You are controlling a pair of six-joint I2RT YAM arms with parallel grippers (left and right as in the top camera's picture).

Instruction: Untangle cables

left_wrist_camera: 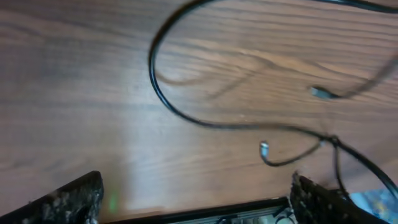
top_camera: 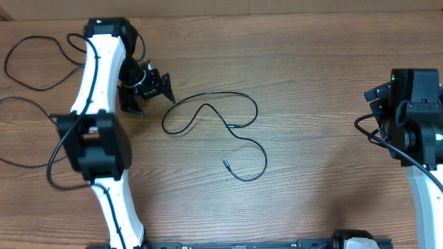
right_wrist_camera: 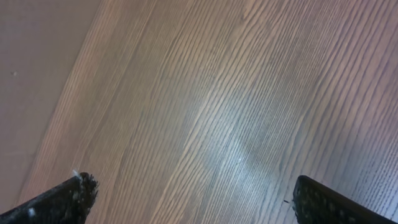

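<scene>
lying in loose loops on the wooden desk (top_camera: 311, 55), a thin black cable (left_wrist_camera: 151, 62) sits near the left hand (left_wrist_camera: 198, 182), spread wide, empty; right hand (right_wrist_camera: 189, 183) likewise, well apart.

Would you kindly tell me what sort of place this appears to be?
Likely a robotics lab bench: a left arm and right arm flank a wood-grain table, thin black cables lying between them.

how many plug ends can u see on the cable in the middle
2. The upper plug lies beside the cable mid-table; the lower plug lies just below it, apart. None seems hidden.
</scene>
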